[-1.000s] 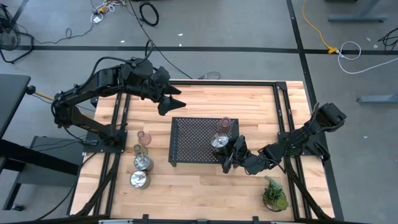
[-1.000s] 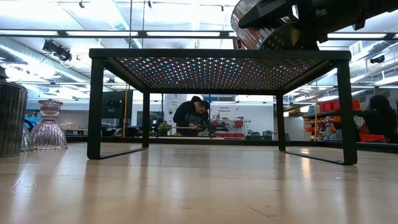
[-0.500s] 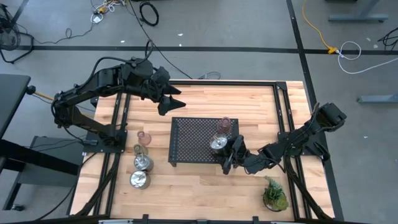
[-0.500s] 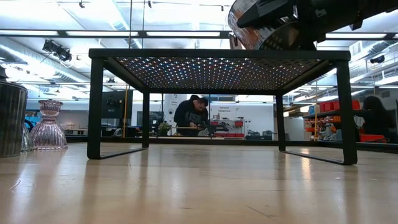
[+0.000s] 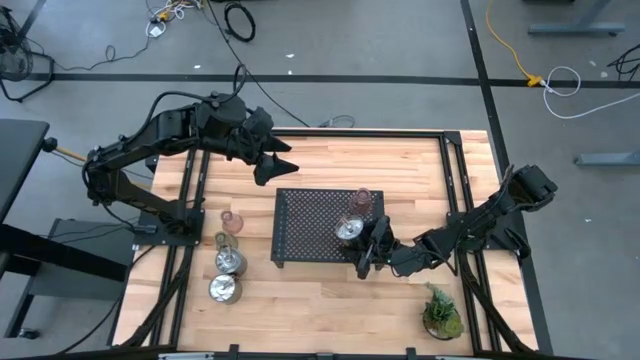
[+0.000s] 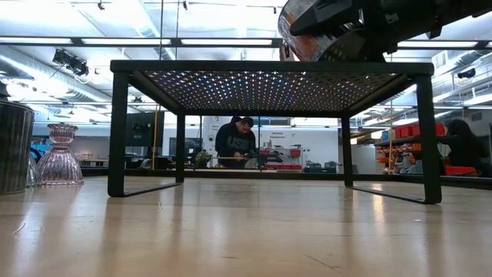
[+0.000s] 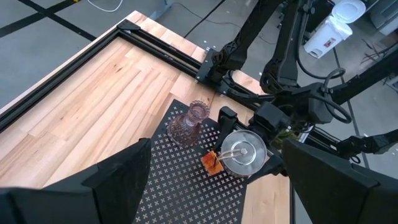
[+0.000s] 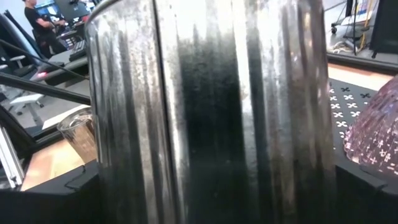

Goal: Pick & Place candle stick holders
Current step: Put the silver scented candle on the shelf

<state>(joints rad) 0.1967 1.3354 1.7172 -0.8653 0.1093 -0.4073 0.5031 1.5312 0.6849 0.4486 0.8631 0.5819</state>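
My right gripper is open around a shiny silver holder over the near right part of the black perforated tray. The holder fills the right wrist view. In the low view, the holder is at the level of the tray top. A pink glass holder stands on the tray's far right part. A pink glass cup, a greenish one and two silver holders stand on the table left of the tray. My left gripper is open and empty above the table, beyond the tray's far left corner. My right gripper has the silver holder between its two fingers, one on each side. The fingers come nearly level from the table's right and near side. The holder stands about upright, a little tilted; whether its base touches the tray top, I cannot tell.
A small green potted plant stands at the near right of the table. Black frame rails run along the table's far, left and right sides. People show in the room behind the table.
My right gripper has gone a little toward the table's left with the silver holder, which has moved further in over the tray. My left arm has kept still.
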